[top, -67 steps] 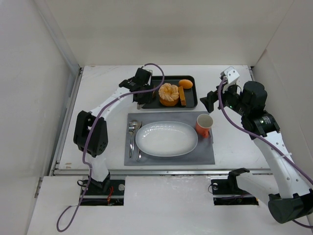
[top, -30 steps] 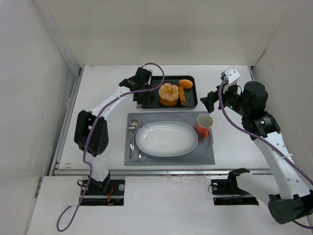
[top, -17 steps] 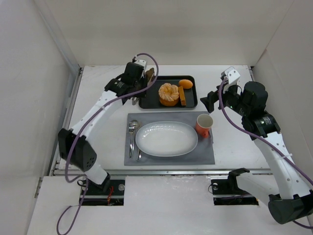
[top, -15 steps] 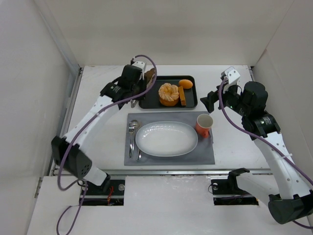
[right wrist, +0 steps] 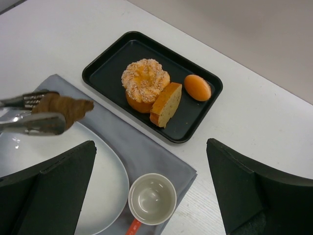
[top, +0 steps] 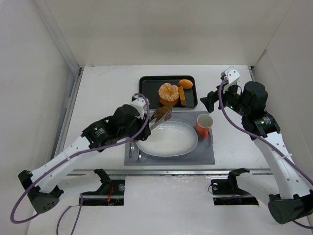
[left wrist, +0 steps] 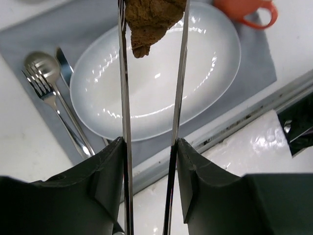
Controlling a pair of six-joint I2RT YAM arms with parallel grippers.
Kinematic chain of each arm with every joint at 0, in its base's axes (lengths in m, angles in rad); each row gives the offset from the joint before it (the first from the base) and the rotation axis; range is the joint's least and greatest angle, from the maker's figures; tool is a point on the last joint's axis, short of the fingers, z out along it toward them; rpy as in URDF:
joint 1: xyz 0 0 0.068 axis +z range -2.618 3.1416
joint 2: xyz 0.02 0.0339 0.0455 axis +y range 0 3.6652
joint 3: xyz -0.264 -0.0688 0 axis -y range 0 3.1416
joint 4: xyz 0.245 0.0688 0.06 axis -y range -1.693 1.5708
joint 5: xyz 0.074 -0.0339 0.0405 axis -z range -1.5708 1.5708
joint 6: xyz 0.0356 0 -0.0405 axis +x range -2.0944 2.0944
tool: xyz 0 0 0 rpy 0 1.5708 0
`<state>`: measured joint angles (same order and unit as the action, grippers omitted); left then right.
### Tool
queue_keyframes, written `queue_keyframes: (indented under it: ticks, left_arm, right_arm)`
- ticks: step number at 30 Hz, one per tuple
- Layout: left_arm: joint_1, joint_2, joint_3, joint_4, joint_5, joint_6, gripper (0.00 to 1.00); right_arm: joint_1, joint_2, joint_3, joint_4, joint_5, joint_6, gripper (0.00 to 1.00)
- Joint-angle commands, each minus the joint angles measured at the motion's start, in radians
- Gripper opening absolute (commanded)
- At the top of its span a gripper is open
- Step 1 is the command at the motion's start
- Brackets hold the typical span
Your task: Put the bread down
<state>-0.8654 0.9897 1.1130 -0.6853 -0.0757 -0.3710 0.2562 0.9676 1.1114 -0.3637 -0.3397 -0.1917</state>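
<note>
White tabletop (top: pixel 107 88), matte and walled by pale panels, carries a grey placemat (top: pixel 205 152) with a glossy white oval plate (top: pixel 171 142) at its middle. At the plate's 3 o'clock stands an orange cup (top: pixel 204 124), empty and pale inside. At its 9 o'clock lie a fork (left wrist: pixel 44 93), a spoon (left wrist: pixel 41 63) and a knife (left wrist: pixel 63 61), all shiny metal; the left arm covers most of them in the top view.

Beyond the mat at 12 o'clock sits a black rectangular tray (top: pixel 149 88) holding a round bun with a crumbly topping, a stick-shaped yellow slice (top: pixel 182 95) leaning against it, and a small smooth orange oval (top: pixel 185 83).

The left gripper (top: pixel 145 131), fitted with long thin metal tongs, is clamped on the bread (left wrist: pixel 149 22), a dark brown, lumpy, flaky piece. It hangs over the plate's rim at about 12 o'clock, between plate and tray. Its upper part is cut off in the left wrist view.

The right gripper (top: pixel 209 101) hovers at the cup's 1 o'clock, fingers spread wide and holding nothing.
</note>
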Motion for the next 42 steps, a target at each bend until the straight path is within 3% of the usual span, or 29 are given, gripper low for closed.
queue_keyframes:
  ticks: [1, 19, 24, 29, 33, 42]
  left_arm:
    - [-0.007, -0.034, -0.066, 0.006, 0.045, -0.062, 0.14]
    - [-0.037, 0.082, -0.176, 0.059, 0.186, -0.028, 0.23]
    - [-0.058, 0.105, -0.176, 0.069, 0.177, -0.049, 0.28]
    - [-0.067, 0.115, -0.176, 0.078, 0.177, -0.058, 0.44]
    - [-0.067, 0.115, -0.185, 0.078, 0.168, -0.059, 0.5]
    - [-0.067, 0.115, -0.185, 0.069, 0.149, -0.059, 0.51]
  right_arm:
    - [-0.002, -0.012, -0.002, 0.06, 0.011, -0.011, 1.0]
    - [-0.002, -0.012, -0.002, 0.06, 0.031, -0.011, 1.0]
    - [-0.002, -0.012, -0.002, 0.06, 0.031, -0.011, 1.0]
    - [-0.002, -0.012, -0.002, 0.06, 0.031, -0.011, 1.0]
    - [-0.002, -0.012, -0.002, 0.06, 0.031, -0.011, 1.0]
    - [-0.002, -0.012, -0.002, 0.06, 0.031, -0.011, 1.0]
